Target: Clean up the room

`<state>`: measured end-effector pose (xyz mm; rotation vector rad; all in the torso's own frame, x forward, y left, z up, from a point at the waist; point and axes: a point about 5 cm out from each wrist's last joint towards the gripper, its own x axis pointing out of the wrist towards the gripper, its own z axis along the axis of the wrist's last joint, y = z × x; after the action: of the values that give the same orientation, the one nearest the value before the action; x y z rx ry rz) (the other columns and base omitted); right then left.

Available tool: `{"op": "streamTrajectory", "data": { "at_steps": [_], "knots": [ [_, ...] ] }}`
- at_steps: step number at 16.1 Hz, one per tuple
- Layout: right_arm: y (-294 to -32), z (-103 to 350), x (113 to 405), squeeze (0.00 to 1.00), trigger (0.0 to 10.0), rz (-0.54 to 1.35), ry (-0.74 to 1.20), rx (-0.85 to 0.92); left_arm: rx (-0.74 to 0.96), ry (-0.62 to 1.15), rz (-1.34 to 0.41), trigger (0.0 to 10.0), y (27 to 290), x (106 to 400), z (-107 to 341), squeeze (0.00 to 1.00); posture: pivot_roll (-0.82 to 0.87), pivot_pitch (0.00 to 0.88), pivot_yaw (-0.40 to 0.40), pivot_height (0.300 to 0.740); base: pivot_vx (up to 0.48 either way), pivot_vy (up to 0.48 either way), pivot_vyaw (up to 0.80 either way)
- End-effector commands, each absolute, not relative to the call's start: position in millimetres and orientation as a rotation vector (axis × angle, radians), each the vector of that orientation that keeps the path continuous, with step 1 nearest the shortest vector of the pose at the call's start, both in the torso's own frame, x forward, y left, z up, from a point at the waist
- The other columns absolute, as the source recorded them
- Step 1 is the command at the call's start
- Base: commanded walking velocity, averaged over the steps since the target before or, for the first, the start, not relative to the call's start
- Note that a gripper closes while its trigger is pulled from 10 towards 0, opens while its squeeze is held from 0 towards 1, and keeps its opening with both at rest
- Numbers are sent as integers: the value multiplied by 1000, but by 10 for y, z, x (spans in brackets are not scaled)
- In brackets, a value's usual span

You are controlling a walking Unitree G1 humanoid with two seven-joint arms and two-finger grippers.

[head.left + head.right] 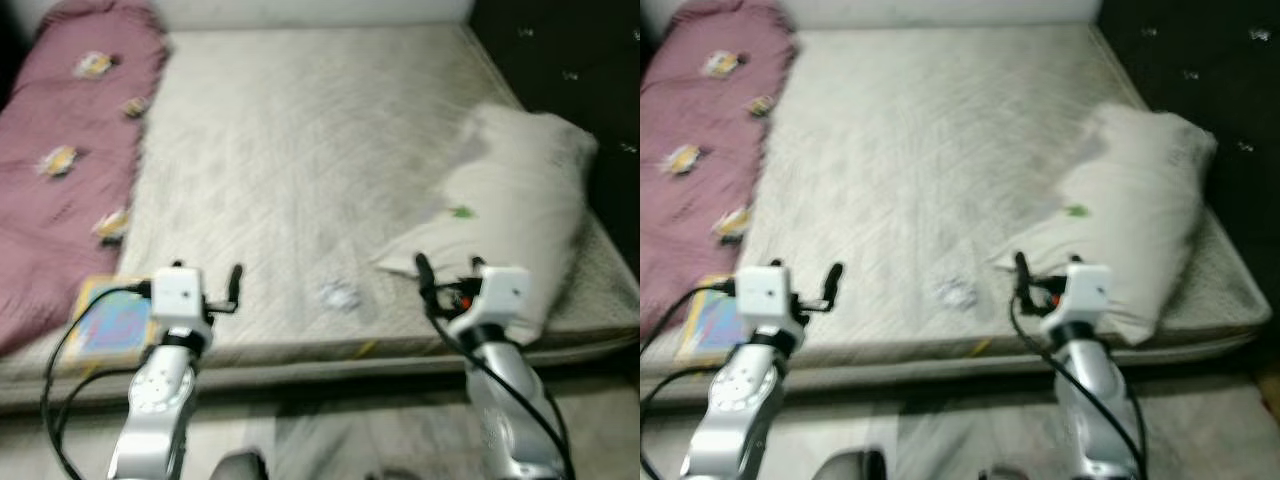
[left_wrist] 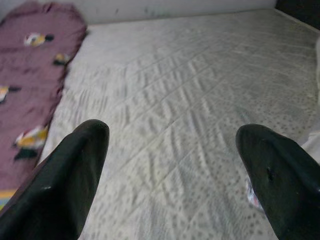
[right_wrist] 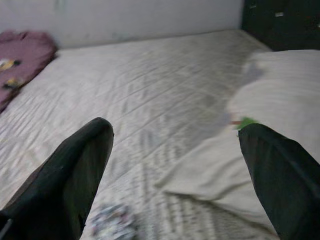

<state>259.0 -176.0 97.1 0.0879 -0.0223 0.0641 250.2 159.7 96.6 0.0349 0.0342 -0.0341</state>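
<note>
Pale quilted fabric covers the mattress [image 1: 300, 160] that takes up most of the head views. A small crumpled scrap [image 1: 339, 294], white with bluish marks, is seen low in the frame near the front edge of the bed, between the two hands and a little nearer the right one. The left hand [image 1: 207, 285] is held at the lower left, over the bed's front edge, with its two black fingers [image 2: 70, 180] spread wide apart and nothing between them. The right hand [image 1: 447, 270] is held at the lower right, likewise spread and empty, just in front of the near edge of a large off-white pillow [image 1: 510, 200] that lies along the right side of the bed. A small green mark is seen on that pillow. In the right wrist view the scrap [image 3: 112, 222] is found close beside one finger. A maroon blanket [image 1: 70, 150] with yellow figures is laid along the left side, and a colourful flat book [image 1: 112, 325] rests at the lower left corner, just beside the left hand.
</note>
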Motion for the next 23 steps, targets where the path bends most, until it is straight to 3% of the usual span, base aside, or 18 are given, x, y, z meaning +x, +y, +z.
{"op": "streamTrajectory", "data": {
  "at_steps": [1, 12, 20, 23],
  "knots": [
    [-1872, 904, 2542, 0, 10000, 25, 4, 74, 25, 38, -58, 10000, 1520, 2497, 957, 0, -15, 139, 6, 740, 334, 0, 0],
    [-1932, 805, 2522, 0, 10000, -84, -23, 93, 78, 33, -121, 10000, 1444, 2764, 966, 0, -56, 74, 127, 740, 0, 0, 0],
    [-1799, 859, 2823, 0, 10000, 138, 9, 29, 80, 24, 85, 10000, 1645, 2527, 906, 0, 86, 141, -61, 740, 0, 0, 0],
    [-1663, 887, 2860, 0, 10000, 197, 4, 29, 84, 40, 145, 10000, 1757, 2403, 856, 0, 88, 158, -77, 740, 0, 0, 0]
  ]
}}
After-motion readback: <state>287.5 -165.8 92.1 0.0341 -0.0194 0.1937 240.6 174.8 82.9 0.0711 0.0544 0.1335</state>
